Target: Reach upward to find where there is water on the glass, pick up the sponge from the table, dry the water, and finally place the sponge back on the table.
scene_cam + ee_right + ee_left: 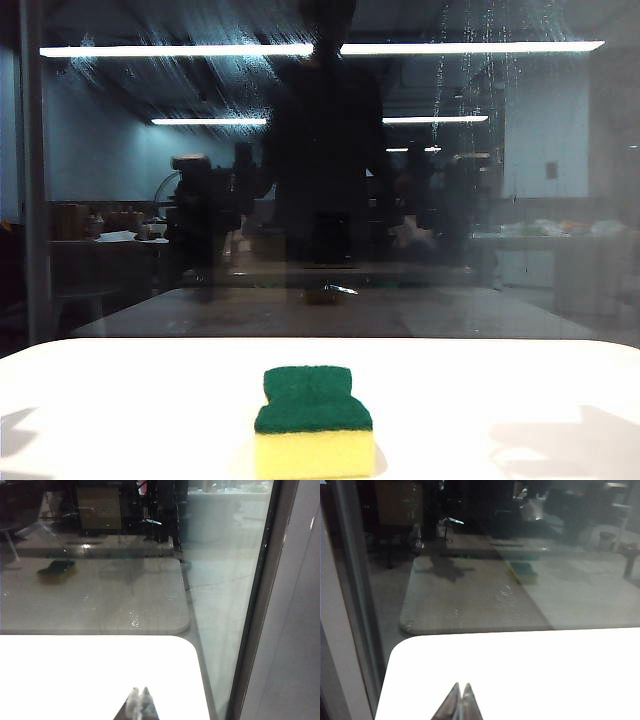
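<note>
The sponge (pixel 313 424) waits on the desk (pixel 120 400) below the glass (pixel 120 200). Left tool (pixel 460 687) and right tool (pixel 139 692), both squeezed narrow and holding nothing, hang back from the sponge.

The left gripper (pixel 460 700) hovers over the white table (pixel 520 670) near its rounded corner, fingertips pressed together with nothing between them. Beyond the table's edge stands the glass (pixel 485 555), mirroring the tabletop and, faintly, the sponge.
</note>
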